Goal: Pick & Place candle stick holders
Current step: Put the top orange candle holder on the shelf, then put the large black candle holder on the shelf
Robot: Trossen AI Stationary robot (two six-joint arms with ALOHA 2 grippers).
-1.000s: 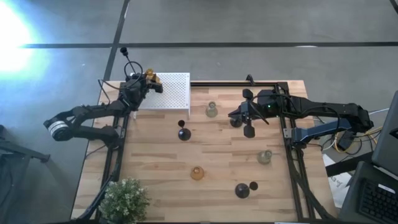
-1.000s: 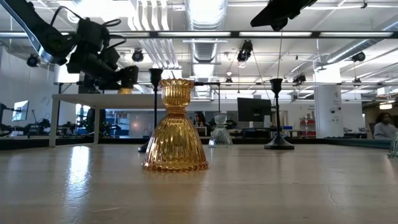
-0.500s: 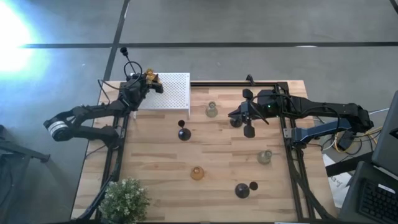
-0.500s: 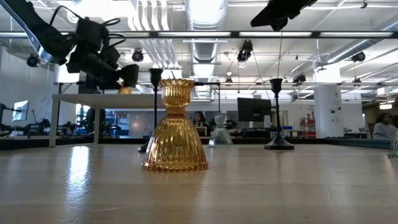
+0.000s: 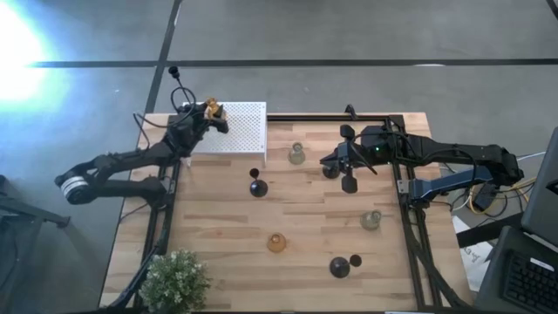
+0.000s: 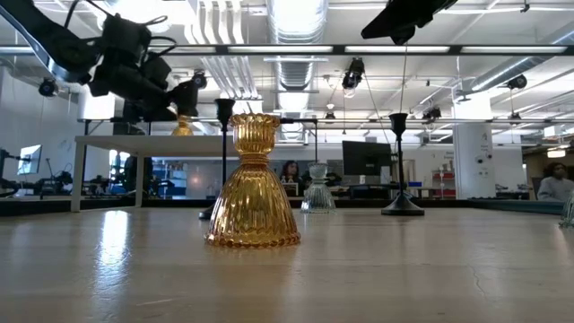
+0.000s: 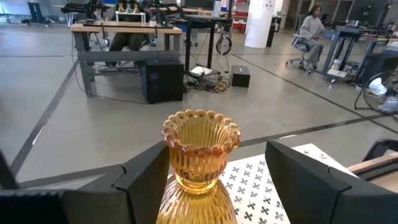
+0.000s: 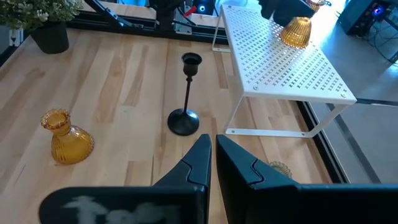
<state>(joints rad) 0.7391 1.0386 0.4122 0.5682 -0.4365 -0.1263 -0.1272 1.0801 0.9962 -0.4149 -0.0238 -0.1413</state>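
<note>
Standing on the white shelf (image 5: 237, 129), one amber holder (image 7: 198, 168) sits between the left gripper (image 5: 210, 115)'s wide-spread fingers, apparently just placed, while the right gripper (image 5: 335, 163), fingers pressed together and empty, waits above the counter (image 5: 218, 227) where the other holders remain.

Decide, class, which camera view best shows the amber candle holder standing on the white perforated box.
The left wrist view: the amber candle holder fills the picture between the open left gripper fingers. The high view shows a small speck on the white box; the low view only its lower part; the right wrist view shows it far off.
</note>
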